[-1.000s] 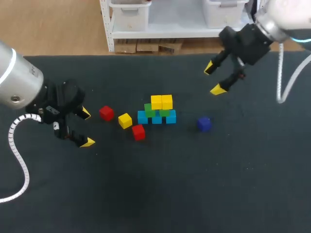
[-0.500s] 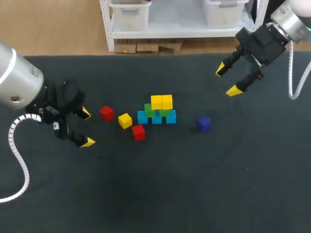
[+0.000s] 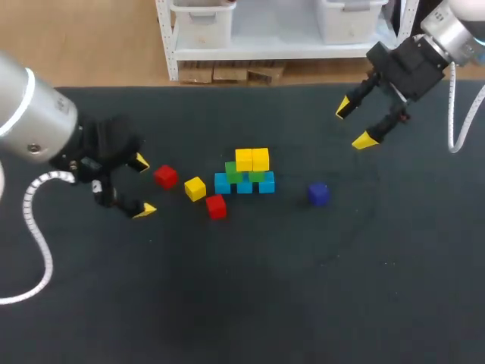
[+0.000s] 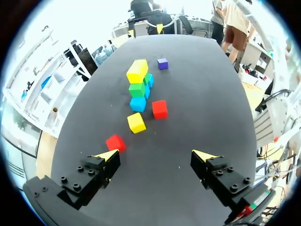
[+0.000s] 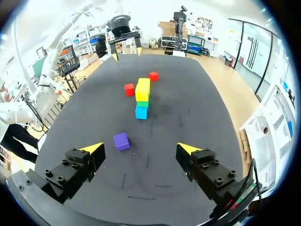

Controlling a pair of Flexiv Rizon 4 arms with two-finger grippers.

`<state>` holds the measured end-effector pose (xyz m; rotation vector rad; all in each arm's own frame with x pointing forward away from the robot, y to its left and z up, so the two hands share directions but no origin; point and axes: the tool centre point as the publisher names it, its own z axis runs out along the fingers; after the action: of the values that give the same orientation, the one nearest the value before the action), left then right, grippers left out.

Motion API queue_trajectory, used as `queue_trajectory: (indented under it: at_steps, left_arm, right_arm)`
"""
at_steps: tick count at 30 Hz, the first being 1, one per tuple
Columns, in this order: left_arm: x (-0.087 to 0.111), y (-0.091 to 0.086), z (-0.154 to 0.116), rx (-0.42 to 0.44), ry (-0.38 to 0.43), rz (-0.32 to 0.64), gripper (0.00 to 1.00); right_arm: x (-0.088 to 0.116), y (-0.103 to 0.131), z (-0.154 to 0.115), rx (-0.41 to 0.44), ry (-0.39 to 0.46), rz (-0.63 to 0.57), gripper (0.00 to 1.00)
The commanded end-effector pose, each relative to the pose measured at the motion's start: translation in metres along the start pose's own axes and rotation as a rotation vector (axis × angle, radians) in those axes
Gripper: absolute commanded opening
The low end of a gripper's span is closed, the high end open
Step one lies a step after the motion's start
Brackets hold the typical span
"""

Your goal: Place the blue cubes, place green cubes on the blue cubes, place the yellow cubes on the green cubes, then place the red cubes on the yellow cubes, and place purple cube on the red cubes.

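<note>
The stack stands mid-table: a row of blue cubes (image 3: 244, 184), green cubes (image 3: 233, 173) on them, and two yellow cubes (image 3: 251, 159) on top. A loose yellow cube (image 3: 195, 188) and two red cubes (image 3: 165, 177) (image 3: 216, 206) lie left of it. The purple cube (image 3: 317, 193) lies to its right. My left gripper (image 3: 142, 186) is open just left of the nearer red cube (image 4: 115, 142), holding nothing. My right gripper (image 3: 355, 124) hangs open at the far right, well away from the purple cube (image 5: 121, 141).
The dark table (image 3: 250, 288) stretches bare in front of the cubes. In the left wrist view the loose yellow cube (image 4: 136, 122) and a red cube (image 4: 159, 109) lie ahead of the fingers, before the stack (image 4: 137, 87).
My left gripper has shifted right and slightly back, closer to the red cube. My right arm drew back to the far right, then held still. No cube has moved.
</note>
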<state>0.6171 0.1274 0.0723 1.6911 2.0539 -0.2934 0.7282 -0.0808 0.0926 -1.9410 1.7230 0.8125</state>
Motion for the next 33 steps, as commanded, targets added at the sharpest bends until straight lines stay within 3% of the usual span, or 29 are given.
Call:
queue_trajectory:
  at_steps: [1, 5, 13, 22, 33]
  left_arm:
    - [-0.018, 0.009, 0.024, -0.005, 0.024, -0.020, 1.00]
    - [-0.033, 0.007, 0.040, -0.023, 0.049, -0.050, 1.00]
    - [-0.036, 0.016, 0.073, -0.042, 0.061, -0.124, 1.00]
    - [-0.040, 0.029, 0.092, -0.057, 0.073, -0.188, 1.00]
    - [-0.033, 0.032, 0.104, -0.059, 0.085, -0.227, 1.00]
  right_arm:
    - [0.000, -0.001, 0.000, -0.001, -0.002, -0.001, 1.00]
    - [0.000, -0.001, 0.000, -0.001, -0.002, -0.001, 1.00]
    - [0.000, -0.001, 0.000, -0.001, -0.002, -0.001, 1.00]
    - [0.000, -0.001, 0.000, -0.001, -0.002, -0.001, 1.00]
    - [0.000, -0.001, 0.000, -0.001, -0.002, -0.001, 1.00]
